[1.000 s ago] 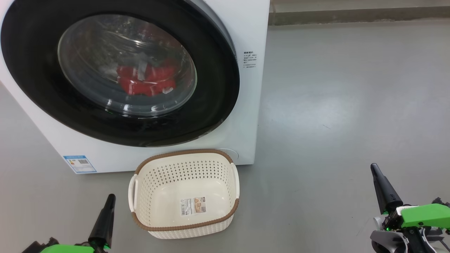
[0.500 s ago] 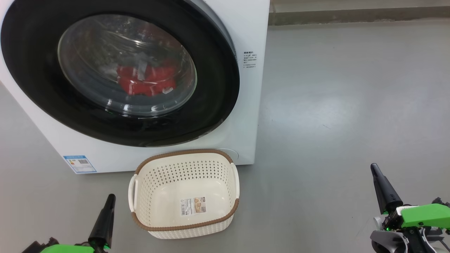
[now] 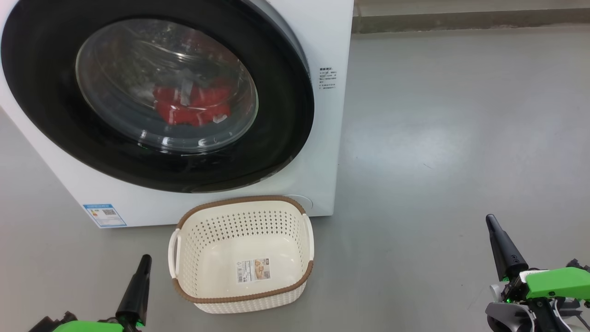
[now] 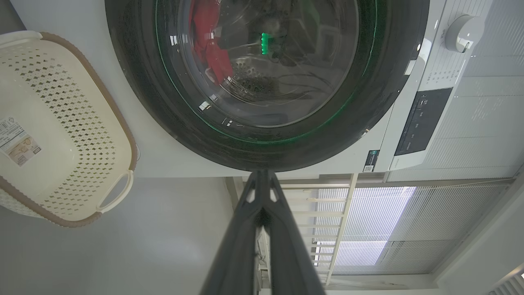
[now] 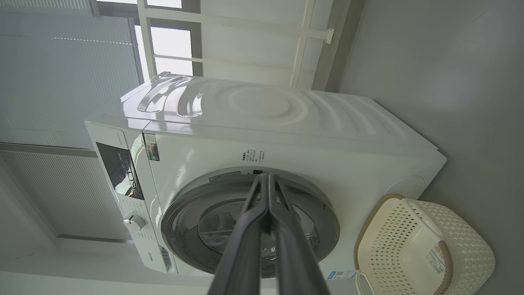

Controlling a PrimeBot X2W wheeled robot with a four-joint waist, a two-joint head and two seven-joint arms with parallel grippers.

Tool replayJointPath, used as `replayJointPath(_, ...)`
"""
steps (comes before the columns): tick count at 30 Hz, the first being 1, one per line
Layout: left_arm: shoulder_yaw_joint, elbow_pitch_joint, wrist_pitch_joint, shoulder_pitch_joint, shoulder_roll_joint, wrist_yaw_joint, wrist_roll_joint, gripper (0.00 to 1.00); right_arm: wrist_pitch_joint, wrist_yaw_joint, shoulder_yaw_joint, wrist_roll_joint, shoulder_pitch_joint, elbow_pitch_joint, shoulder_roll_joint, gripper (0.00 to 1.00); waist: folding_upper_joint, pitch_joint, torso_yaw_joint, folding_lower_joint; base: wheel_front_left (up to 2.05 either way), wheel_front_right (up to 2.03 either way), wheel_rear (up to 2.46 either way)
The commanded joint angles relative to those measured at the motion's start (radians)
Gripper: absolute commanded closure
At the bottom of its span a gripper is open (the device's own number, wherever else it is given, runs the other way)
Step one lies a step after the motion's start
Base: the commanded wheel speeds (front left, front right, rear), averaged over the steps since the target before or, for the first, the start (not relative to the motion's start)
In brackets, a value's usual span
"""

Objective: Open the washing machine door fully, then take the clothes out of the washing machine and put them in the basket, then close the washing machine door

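Head view, looking down. Upper left: white front-loading washing machine (image 3: 325,152) on a grey floor (image 3: 451,138). On its front, the washing machine door (image 3: 286,138), closed against the cabinet, with a glossy black rim around a bulging glass window. Behind the glass, red clothes (image 3: 191,106) with white parts, heaped low in the drum. Just in front of the machine's lower right corner and below the door, the cream perforated basket (image 3: 239,201), brown-rimmed, upright on the floor, with a sticker (image 3: 253,270) on its bare bottom.

Lower left: left gripper (image 3: 145,259), near the basket's left handle but apart from it, fingers pressed together and gripping nothing. Lower right: right gripper (image 3: 490,220), well apart from basket and machine, fingers likewise closed and empty.

Left wrist view: closed finger pair aimed at the door's black rim, short of it, with a control dial (image 4: 462,32) and a dark panel (image 4: 421,119) beside the door. Right wrist view: closed fingers pointing at the door from farther off, basket at the machine's foot.
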Motion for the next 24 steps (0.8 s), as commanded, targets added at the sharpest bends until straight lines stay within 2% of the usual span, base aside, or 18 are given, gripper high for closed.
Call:
replayJointPath(1, 0.036, -0.027, 0.008, -0.044, 0.008, -0.007, 0.011, 1.00, 0.006, -0.001, 0.022, -0.009, -0.045, -0.029, -0.012, 1.00, -0.0001, 0.000, 0.000, 0.0000, 0.00, 0.00, 0.00)
replayJointPath(24, 0.036, -0.027, 0.008, -0.044, 0.008, -0.007, 0.011, 1.00, 0.006, -0.001, 0.022, -0.009, -0.045, -0.029, -0.012, 1.00, -0.0001, 0.000, 0.000, 0.0000, 0.00, 0.00, 0.00)
